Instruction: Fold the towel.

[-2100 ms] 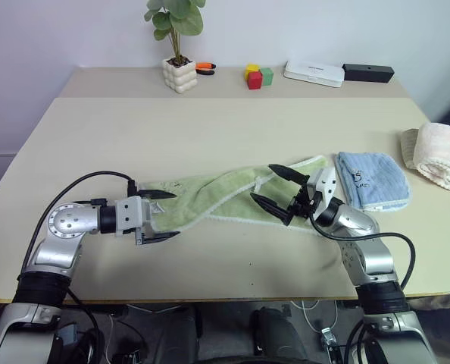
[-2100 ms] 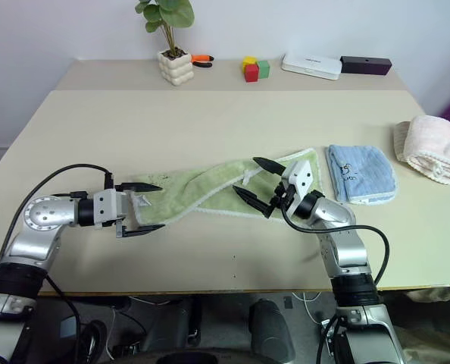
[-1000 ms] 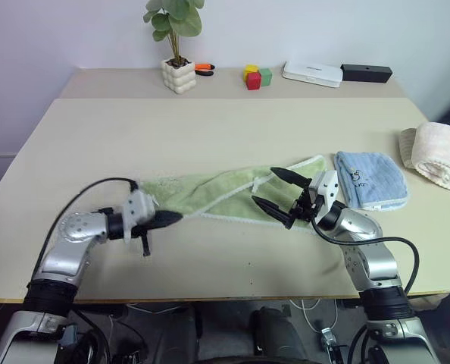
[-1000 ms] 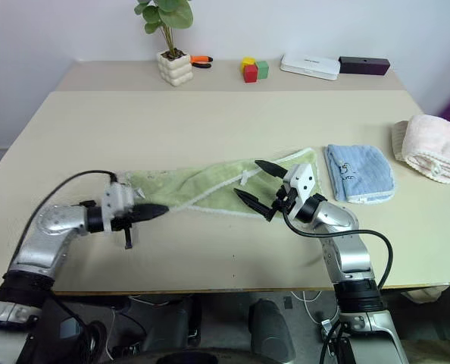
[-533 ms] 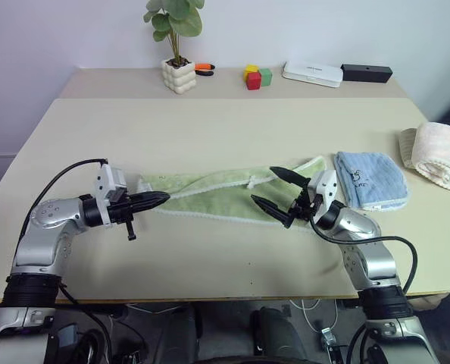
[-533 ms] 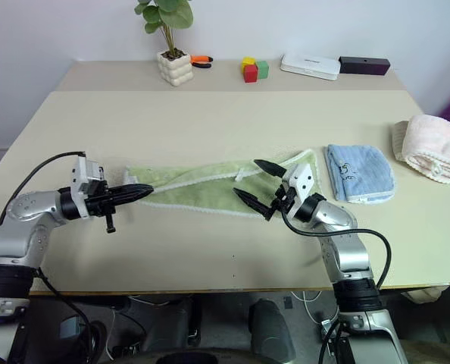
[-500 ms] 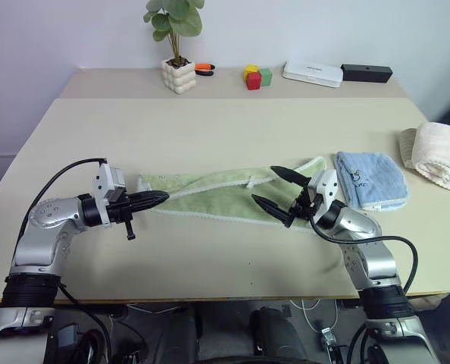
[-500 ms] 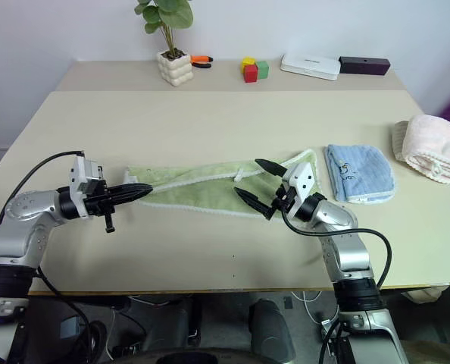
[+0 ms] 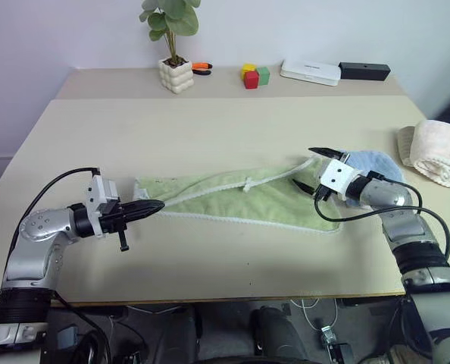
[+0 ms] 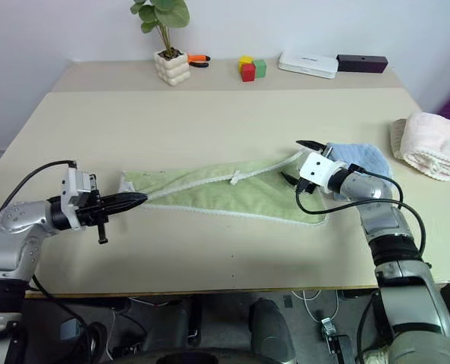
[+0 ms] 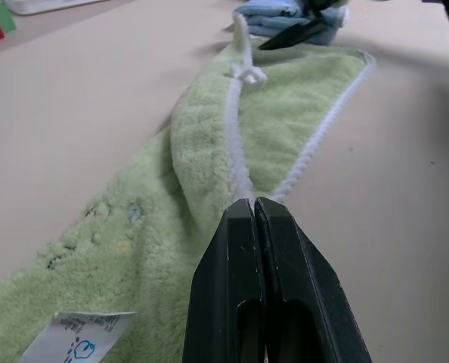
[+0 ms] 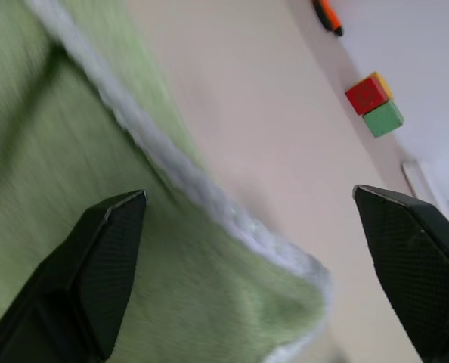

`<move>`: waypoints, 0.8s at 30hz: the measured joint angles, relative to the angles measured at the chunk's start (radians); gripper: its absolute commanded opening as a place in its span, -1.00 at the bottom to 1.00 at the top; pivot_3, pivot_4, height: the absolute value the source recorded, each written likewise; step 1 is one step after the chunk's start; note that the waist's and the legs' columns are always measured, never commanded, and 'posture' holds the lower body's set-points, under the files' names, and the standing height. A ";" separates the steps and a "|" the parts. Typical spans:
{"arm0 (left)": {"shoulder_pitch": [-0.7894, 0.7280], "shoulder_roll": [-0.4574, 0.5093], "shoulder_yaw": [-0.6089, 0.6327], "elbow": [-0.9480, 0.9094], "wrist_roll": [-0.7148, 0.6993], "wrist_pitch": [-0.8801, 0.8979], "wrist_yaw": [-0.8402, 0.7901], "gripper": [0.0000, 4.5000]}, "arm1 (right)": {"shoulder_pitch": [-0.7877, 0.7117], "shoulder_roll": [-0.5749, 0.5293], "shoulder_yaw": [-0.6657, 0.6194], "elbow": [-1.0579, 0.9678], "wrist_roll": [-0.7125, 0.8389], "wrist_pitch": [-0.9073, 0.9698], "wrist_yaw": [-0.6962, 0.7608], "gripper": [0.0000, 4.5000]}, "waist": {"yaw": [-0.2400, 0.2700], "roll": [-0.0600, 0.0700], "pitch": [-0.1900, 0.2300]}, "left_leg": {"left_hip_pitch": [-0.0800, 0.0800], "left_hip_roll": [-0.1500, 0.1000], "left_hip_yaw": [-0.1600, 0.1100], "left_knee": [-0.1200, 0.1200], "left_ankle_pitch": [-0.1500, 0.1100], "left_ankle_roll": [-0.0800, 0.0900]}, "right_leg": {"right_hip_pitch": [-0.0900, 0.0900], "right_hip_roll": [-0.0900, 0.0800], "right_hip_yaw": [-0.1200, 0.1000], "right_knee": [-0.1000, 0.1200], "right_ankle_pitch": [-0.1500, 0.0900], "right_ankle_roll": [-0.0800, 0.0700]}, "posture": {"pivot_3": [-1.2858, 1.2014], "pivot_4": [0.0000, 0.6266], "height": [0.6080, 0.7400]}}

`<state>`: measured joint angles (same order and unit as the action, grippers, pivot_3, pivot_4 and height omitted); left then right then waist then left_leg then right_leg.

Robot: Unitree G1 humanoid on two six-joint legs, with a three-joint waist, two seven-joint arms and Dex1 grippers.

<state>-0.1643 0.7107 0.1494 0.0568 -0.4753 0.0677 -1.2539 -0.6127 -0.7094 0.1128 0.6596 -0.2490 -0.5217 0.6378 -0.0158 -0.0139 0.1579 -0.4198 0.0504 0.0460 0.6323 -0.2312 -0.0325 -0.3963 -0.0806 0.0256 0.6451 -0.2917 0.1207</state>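
Two arms, brushed silver-grey metal segments with rounded joint housings; black ribbed bands at joints. Left end effector (image 9: 151,205): two slim black tapered fingers, white block-shaped camera housing behind, small black post beneath. Right end effector (image 9: 310,168): two black pointed fingers, cross-hatched texture on inner faces in right wrist view, white square housing with dark dots. Black cable loops along each forearm to wrist.
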 measured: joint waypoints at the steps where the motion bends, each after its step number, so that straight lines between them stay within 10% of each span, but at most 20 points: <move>1: 0.009 -0.003 0.001 -0.006 0.000 -0.006 0.003 -1.00 | -0.030 -0.010 0.011 0.037 -0.027 -0.026 -0.016 1.00 | 0.001 0.000 0.000 | 0.000 0.000 0.000 0.000 0.000 0.000 | 0.000 0.000 0.000 0.000 0.000 0.000 | 0.03 -0.52 1.00; 17: 0.087 -0.024 -0.005 -0.104 0.007 -0.015 0.040 -1.00 | -0.359 -0.057 0.336 0.418 -0.441 -0.259 -0.279 1.00 | -0.002 0.000 0.001 | 0.000 0.000 0.001 0.000 0.000 -0.001 | 0.000 -0.001 0.001 0.000 0.000 0.000 | 0.03 -0.52 1.00; 24: 0.114 -0.024 -0.006 -0.122 0.006 -0.015 0.047 -1.00 | -0.412 -0.051 0.421 0.507 -0.545 -0.202 -0.368 -0.26 | -0.002 0.000 0.001 | 0.000 0.000 0.001 0.000 0.000 -0.001 | 0.000 -0.001 0.001 0.000 0.000 -0.001 | 0.03 -0.52 1.00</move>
<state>-0.0502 0.6863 0.1438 -0.0650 -0.4689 0.0527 -1.2065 -1.0249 -0.7608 0.5341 1.1666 -0.7939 -0.7235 0.2694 -0.0178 -0.0135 0.1585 -0.4195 0.0503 0.0468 0.6322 -0.2308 -0.0333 -0.3965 -0.0814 0.0263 0.6454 -0.2922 0.1197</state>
